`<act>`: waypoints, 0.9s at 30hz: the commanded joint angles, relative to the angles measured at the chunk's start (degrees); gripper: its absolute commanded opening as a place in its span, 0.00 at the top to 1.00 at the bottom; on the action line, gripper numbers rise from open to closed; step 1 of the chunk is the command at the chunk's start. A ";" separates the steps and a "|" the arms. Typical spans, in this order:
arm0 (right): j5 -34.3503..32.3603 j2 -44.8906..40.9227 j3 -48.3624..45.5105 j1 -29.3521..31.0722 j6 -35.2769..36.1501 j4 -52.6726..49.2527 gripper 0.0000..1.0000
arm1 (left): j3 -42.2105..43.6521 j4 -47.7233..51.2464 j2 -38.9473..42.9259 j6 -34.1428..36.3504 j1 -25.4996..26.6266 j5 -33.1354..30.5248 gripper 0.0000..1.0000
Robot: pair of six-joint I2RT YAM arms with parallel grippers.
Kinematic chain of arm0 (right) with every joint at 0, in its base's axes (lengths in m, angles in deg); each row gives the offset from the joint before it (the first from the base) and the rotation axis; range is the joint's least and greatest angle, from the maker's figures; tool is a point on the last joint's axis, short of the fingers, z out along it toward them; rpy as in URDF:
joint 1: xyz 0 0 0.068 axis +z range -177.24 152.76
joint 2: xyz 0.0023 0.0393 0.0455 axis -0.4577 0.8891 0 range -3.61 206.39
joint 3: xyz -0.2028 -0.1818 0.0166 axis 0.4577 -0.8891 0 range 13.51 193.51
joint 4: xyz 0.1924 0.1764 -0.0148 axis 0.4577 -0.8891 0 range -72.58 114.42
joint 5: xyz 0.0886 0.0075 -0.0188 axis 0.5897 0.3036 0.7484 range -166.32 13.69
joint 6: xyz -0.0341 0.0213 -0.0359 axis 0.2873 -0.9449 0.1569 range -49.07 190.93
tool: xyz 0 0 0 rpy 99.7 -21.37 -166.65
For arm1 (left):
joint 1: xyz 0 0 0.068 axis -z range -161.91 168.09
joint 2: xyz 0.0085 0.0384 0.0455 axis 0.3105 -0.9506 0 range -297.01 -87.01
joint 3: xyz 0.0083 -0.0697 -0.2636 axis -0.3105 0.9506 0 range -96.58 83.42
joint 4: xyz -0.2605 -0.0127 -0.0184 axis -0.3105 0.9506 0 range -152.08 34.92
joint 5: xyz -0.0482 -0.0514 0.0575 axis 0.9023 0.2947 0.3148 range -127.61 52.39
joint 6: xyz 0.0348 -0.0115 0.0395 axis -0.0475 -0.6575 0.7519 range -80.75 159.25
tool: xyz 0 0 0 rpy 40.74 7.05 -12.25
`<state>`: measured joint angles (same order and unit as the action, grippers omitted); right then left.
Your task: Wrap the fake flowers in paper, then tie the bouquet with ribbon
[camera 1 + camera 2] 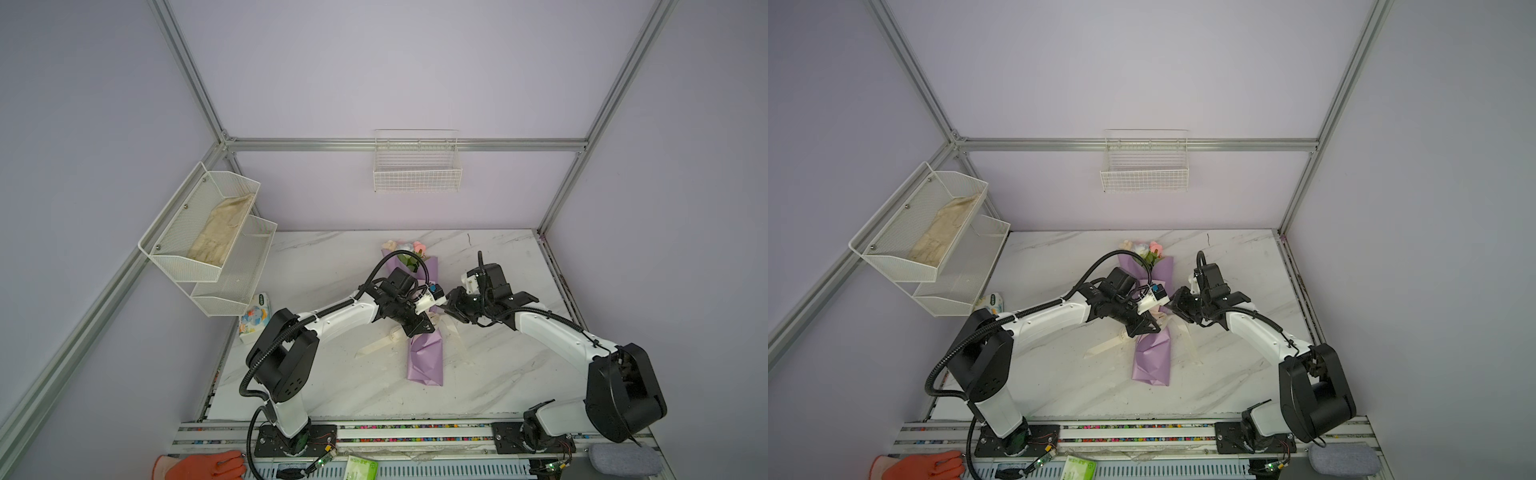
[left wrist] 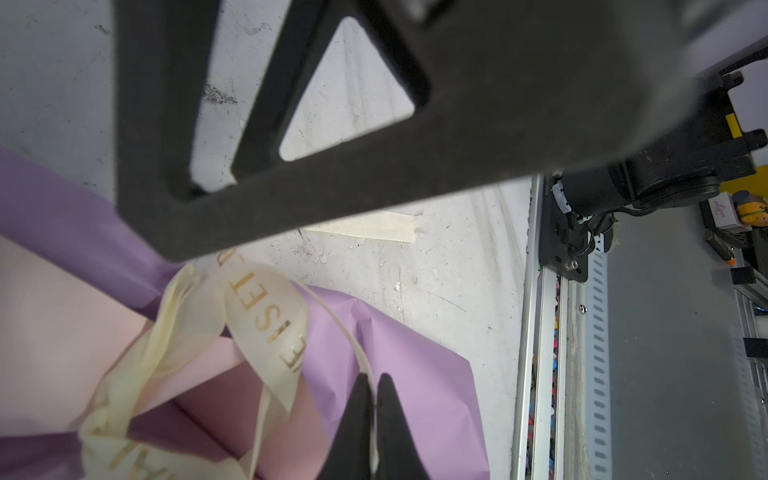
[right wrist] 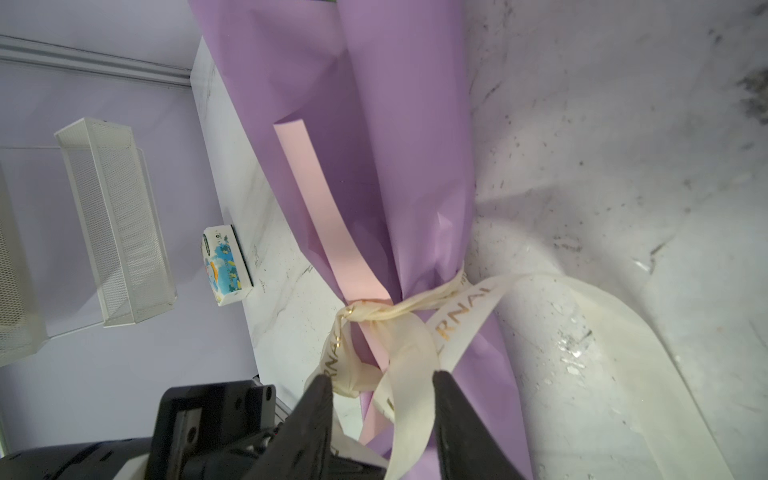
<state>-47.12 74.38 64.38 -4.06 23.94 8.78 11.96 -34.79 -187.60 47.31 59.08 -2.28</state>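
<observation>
The bouquet of fake flowers [image 1: 426, 357] [image 1: 1152, 357] lies along the middle of the marble table, sheathed in lilac and pink paper [image 3: 374, 145], with its rose heads [image 1: 409, 249] at the far end. A cream ribbon with gold letters [image 3: 374, 311] [image 2: 266, 316] is knotted round its waist, and loose tails trail on the table [image 1: 376, 345]. My left gripper [image 2: 372, 382] [image 1: 419, 324] is over the waist, shut on a thin strand of the ribbon. My right gripper [image 3: 382, 382] [image 1: 449, 305] stands open beside the knot, with a ribbon loop hanging between its fingers.
A white mesh rack [image 1: 208, 232] holding a beige cloth hangs on the left wall. A wire basket [image 1: 417, 170] is on the back wall. A tissue pack [image 1: 254, 318] lies at the table's left edge. An orange glove [image 1: 203, 465] and a grey pad [image 1: 623, 459] lie by the front rail.
</observation>
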 commanded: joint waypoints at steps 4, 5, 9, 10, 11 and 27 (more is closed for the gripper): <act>1.71 -3.17 -4.38 0.34 -4.51 2.31 0.51 | 2.11 -3.36 2.69 -1.28 0.22 2.28 0.91; 3.02 -2.89 -5.30 0.41 -5.52 4.26 0.51 | 2.16 -3.51 2.67 -1.42 0.24 2.22 0.91; 5.35 -0.99 -6.57 1.74 -7.42 9.52 0.52 | 2.73 -4.52 2.86 -1.82 0.20 2.23 0.90; 5.73 -0.41 -6.65 2.08 -7.46 10.16 0.54 | 2.82 -4.62 2.86 -1.86 0.23 2.28 0.90; 6.02 0.16 -6.73 2.18 -7.42 10.56 0.56 | 2.78 -4.61 2.73 -1.85 0.23 2.14 0.90; 4.30 -2.65 -10.71 2.40 -4.28 9.71 0.92 | -1.42 -4.00 5.85 -4.47 -1.79 -1.67 0.58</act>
<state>-42.58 73.60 54.28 -1.81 18.96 17.40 12.83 -38.03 -182.47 43.79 58.21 -2.84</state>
